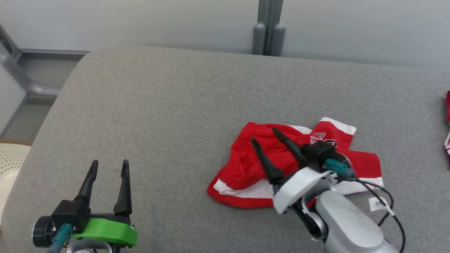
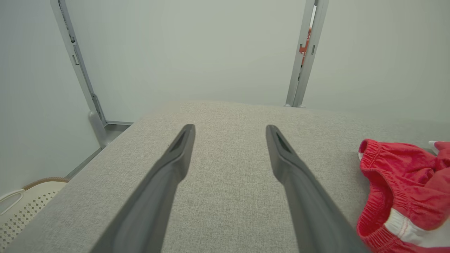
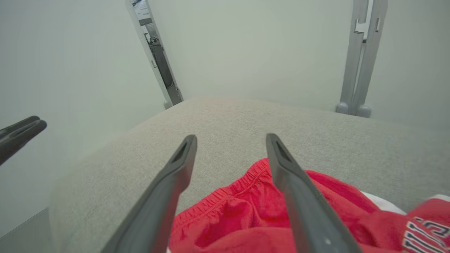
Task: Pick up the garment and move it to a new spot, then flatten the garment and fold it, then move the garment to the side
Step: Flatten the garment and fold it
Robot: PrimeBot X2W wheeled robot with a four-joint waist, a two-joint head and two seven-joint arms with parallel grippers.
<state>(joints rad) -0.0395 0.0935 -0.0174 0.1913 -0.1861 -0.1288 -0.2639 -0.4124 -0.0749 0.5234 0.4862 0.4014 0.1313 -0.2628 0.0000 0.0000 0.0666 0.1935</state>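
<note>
with our right gripper (image 1: 263,134) spread open and empty above the crumpled red garment (image 1: 242,168), right of centre on the grey cushion (image 1: 158,105), and our left gripper (image 1: 109,162) open well apart, we should pinch two opposite edges and draw them outward to flatten it.

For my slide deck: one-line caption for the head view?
Open right pincer over crumpled red shorts on grey cushion; left pincer open, off to the side.

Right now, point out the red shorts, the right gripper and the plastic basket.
red shorts (image 1: 240,167), head view, wrinkled red cloth near the waistband.
right gripper (image 1: 263,135), head view, midway between its fingertips.
plastic basket (image 1: 11,157), head view, perforated cream wall.
</note>
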